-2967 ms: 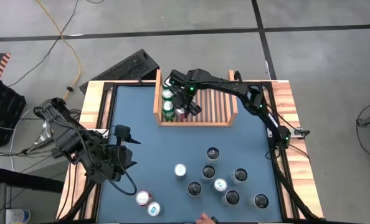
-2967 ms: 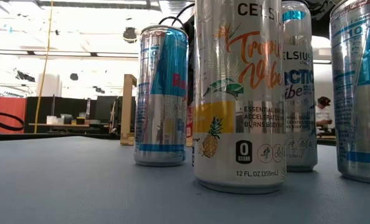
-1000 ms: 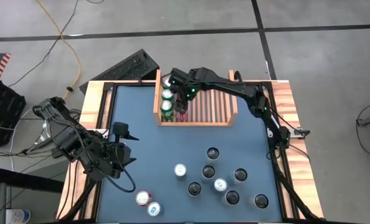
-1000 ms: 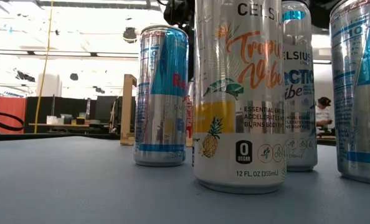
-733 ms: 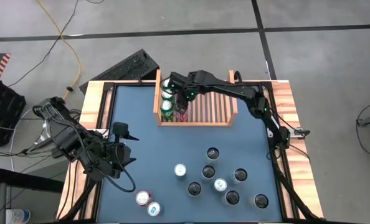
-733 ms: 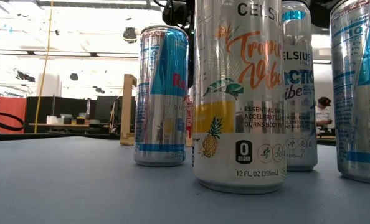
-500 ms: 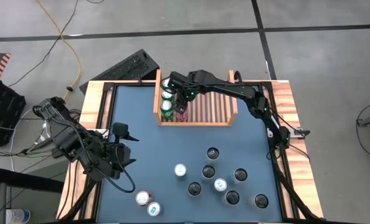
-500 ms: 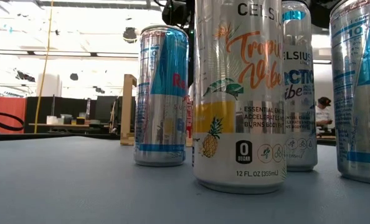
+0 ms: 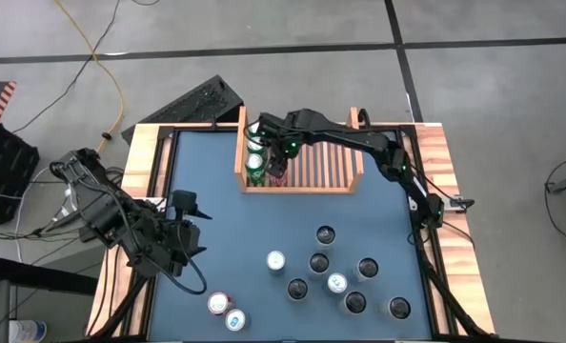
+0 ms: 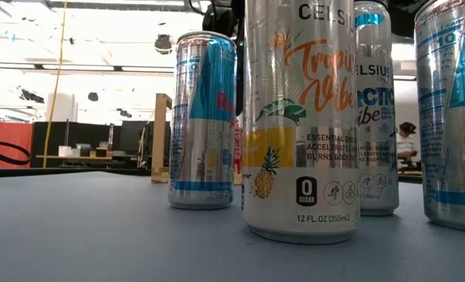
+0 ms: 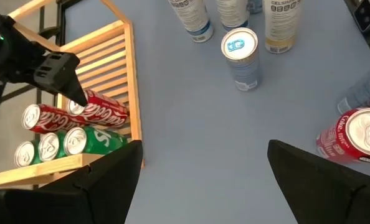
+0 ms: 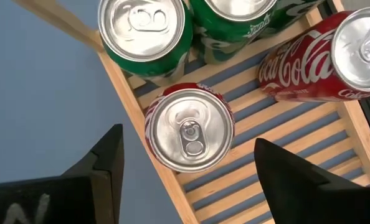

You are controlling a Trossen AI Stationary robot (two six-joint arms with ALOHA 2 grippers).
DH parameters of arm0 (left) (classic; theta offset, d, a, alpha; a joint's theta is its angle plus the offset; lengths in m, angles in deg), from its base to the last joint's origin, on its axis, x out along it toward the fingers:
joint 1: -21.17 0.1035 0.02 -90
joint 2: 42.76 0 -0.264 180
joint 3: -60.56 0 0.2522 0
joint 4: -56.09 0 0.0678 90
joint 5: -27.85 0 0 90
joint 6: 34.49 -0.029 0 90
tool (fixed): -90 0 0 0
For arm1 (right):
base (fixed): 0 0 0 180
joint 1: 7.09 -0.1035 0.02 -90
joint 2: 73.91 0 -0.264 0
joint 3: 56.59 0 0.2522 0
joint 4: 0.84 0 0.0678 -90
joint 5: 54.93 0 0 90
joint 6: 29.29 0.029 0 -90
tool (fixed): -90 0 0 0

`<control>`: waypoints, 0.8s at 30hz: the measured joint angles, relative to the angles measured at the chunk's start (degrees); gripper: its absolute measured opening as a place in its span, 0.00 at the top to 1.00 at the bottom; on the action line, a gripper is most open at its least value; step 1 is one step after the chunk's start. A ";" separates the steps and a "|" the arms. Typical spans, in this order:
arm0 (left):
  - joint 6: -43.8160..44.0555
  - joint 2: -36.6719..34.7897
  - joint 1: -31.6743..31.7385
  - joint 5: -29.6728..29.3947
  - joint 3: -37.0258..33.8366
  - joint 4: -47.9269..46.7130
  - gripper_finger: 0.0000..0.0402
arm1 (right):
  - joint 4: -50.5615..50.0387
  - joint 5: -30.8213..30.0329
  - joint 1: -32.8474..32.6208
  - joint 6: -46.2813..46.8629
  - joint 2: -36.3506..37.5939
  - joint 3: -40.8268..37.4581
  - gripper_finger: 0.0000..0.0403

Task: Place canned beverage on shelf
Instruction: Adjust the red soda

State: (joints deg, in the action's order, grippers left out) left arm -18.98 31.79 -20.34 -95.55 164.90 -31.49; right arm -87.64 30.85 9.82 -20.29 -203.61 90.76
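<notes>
The shelf (image 9: 300, 168) sits at the far edge of the blue surface (image 9: 235, 229); the right wrist view shows a red can (image 12: 188, 127) upright on its slats beside green cans (image 12: 144, 28), under the right gripper (image 9: 275, 164), fingers spread and apart from it. The left gripper (image 9: 180, 227), fingers spread, waits over the surface's left side, while only the low view shows the room, with a person (image 10: 406, 145) far off

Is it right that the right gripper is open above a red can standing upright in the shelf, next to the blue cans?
Not quite. The cans beside the upright red can are green, not blue, as the right wrist view shows. The rest holds: the right gripper is open above that can, which stands in the shelf.
</notes>
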 joint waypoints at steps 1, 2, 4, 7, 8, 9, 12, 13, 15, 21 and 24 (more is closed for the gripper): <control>0.00 0.00 0.00 0.15 0.00 0.00 0.17 | -0.01 -0.06 -0.05 0.00 -0.09 -0.02 0.33; 0.00 0.00 0.00 0.27 0.00 0.00 0.17 | -0.04 -0.04 -0.03 0.00 -0.10 -0.06 0.31; 0.00 0.00 0.00 0.42 0.00 0.00 0.17 | 0.00 -0.04 -0.05 0.00 -0.10 -0.04 0.29; 0.00 0.00 0.00 0.47 0.00 0.00 0.17 | -0.01 -0.04 -0.05 0.04 -0.07 -0.04 0.25; 0.00 0.00 0.00 0.52 0.00 0.00 0.17 | 0.08 -0.04 -0.05 0.06 -0.09 -0.04 0.24; 0.00 0.00 0.00 0.60 0.00 0.00 0.17 | 0.34 -0.05 -0.13 0.15 -0.39 -0.03 0.23; 0.04 0.00 0.00 1.03 0.00 0.00 0.17 | 0.30 -0.19 -0.29 1.09 -1.28 -0.02 0.23; 0.08 0.00 0.00 1.27 0.00 0.00 0.17 | -0.01 -0.17 -0.16 1.07 -1.99 -0.06 0.23; 0.09 0.00 0.00 1.45 0.00 0.02 0.17 | -0.35 -0.10 -0.16 1.07 -2.85 -0.04 0.22; -0.40 0.00 -0.02 1.63 0.00 0.00 0.17 | -0.30 -0.15 -0.08 1.11 -4.81 0.05 0.23; -0.66 0.00 -0.02 1.62 0.00 -0.02 0.17 | -0.19 -0.19 0.10 1.13 -4.77 0.17 0.24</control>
State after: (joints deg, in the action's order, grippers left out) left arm -19.63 31.79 -20.36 -93.92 164.90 -31.51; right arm -87.82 30.66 9.92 -19.16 -208.38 90.93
